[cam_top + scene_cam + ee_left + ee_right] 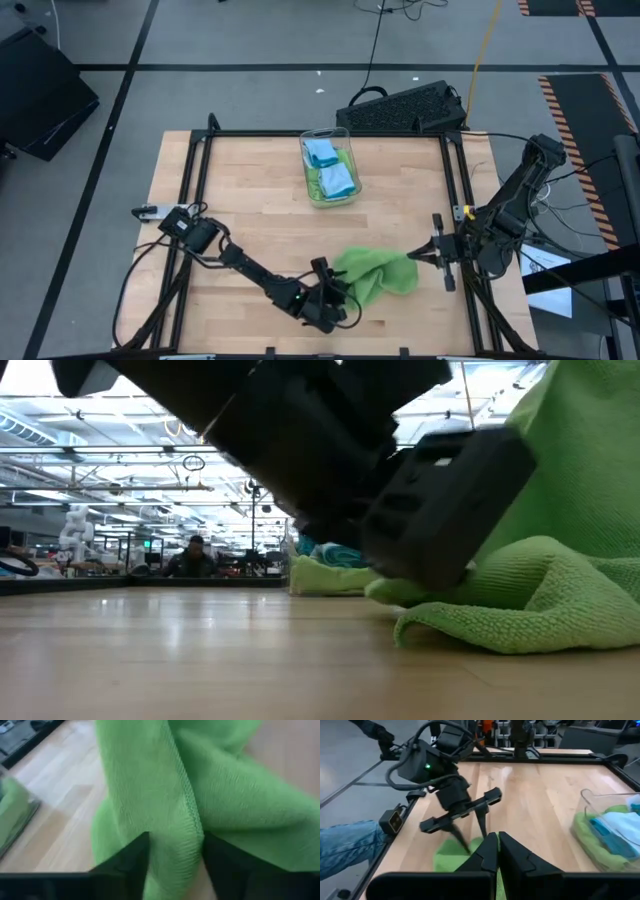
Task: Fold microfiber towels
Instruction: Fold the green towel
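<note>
Left gripper [172, 865]: fingers closing on a hemmed fold of the lime green towel [375, 272], at the towel's end away from the clear bin [331, 166].

Right gripper [497, 852]: fingers drawn together, apparently pinching the same towel's opposite corner, beside the table's black frame rail [452, 190].

Lime green towel: hanging from the right gripper, its lower end on the wooden table [250, 200], well apart from the bin, extending between the two grippers.

Handling, judged: light, soft, floppy; it sags and creases wherever unsupported and will not hold a shape. The stitched hem looks the firmest place to grip; corners give most control for spreading flat.

Clear bin: holds further towels [328, 168], green and light blue, piled.

Person [192, 557]: beyond the table, far off.
</note>
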`<state>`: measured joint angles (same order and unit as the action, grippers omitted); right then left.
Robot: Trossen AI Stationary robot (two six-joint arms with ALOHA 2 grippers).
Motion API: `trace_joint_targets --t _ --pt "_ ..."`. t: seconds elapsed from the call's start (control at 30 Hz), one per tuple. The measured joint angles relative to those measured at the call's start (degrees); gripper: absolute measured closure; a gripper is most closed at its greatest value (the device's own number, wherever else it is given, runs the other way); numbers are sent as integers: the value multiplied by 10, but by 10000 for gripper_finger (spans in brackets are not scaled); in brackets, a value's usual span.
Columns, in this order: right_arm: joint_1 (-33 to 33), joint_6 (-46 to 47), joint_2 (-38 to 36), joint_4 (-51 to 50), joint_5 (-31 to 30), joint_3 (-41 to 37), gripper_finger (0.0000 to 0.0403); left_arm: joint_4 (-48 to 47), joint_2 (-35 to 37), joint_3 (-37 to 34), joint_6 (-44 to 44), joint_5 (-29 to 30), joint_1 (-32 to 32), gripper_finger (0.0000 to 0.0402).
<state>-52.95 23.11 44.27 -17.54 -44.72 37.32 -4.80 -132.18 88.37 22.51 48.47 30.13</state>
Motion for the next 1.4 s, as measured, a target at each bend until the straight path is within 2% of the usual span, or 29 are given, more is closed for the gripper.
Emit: trace_joint_targets --t 0.2,0.23,0.4,0.57,0.73,0.8,1.0,1.23,1.4 --pt "0 2 0 -2 16 0 401 -22 0 0 -5 1 1 374" --pt "0 4 0 -5 16 0 401 -19 0 0 -12 -2 1 387" --pt "0 21 1 -4 40 -13 401 -20 12 0 -39 -8 9 384" --pt "-1 46 2 53 76 -63 401 -21 54 0 -49 -66 13 395" --pt "-2 31 2 171 106 -132 401 -23 74 0 -50 -161 5 372" --pt "-2 27 2 194 120 -142 401 -23 74 0 -61 -170 0 364" --pt "-2 21 1 195 120 -143 401 -82 68 0 -48 -94 -20 328" --pt "-2 17 1 195 119 -143 401 -162 65 0 15 -65 -28 214" --pt "-2 17 1 194 119 -143 401 -168 59 0 -24 -51 -7 159"
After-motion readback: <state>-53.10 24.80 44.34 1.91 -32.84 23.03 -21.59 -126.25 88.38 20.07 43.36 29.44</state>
